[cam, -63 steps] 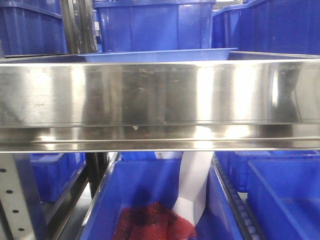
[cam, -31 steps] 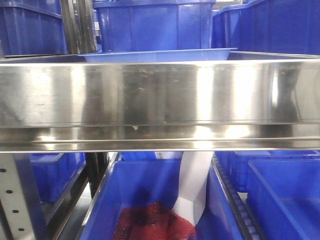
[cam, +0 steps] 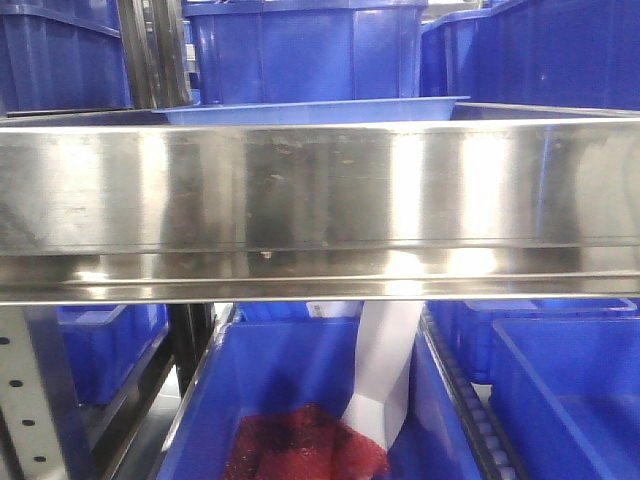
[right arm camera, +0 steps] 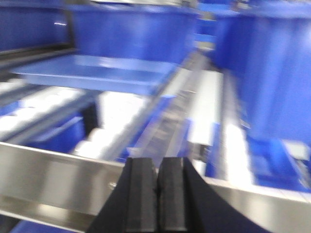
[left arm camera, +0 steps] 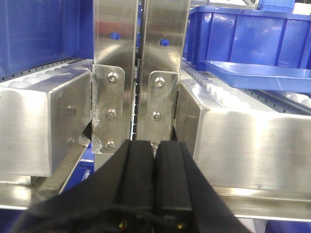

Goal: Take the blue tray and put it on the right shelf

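You can see the shallow light-blue plastic tray with the flared rim (cam: 315,110) lying on the long polished stainless-steel shelf (cam: 320,200). In the front view only its rim shows above the wide reflective front lip, in front of a deep dark-blue plastic bin (cam: 300,45). In the left wrist view the tray (left arm camera: 257,75) sits to the right of the two perforated steel uprights (left arm camera: 138,63), on the white rollers of that shelf. In the right wrist view, which is blurred, the tray (right arm camera: 97,73) lies flat and a little to the left, behind the front lip.

The left gripper (left arm camera: 154,160) has its two black fingers pressed together with nothing between them, and it stands in front of the uprights, well apart from the tray. The right gripper (right arm camera: 156,187) is also closed and empty, in front of the shelf lip and not touching the tray.

My judgement is that the main work has not begun: the tray still rests on the shelf and neither gripper has it. You should still check how it lies on the rollers, because the pictures do not show its near edge clearly. What seems left is to grab the tray and place it on the right shelf.

Below the shelf another dark-blue bin with red mesh material (cam: 300,450) is visible; it is not part of the task.
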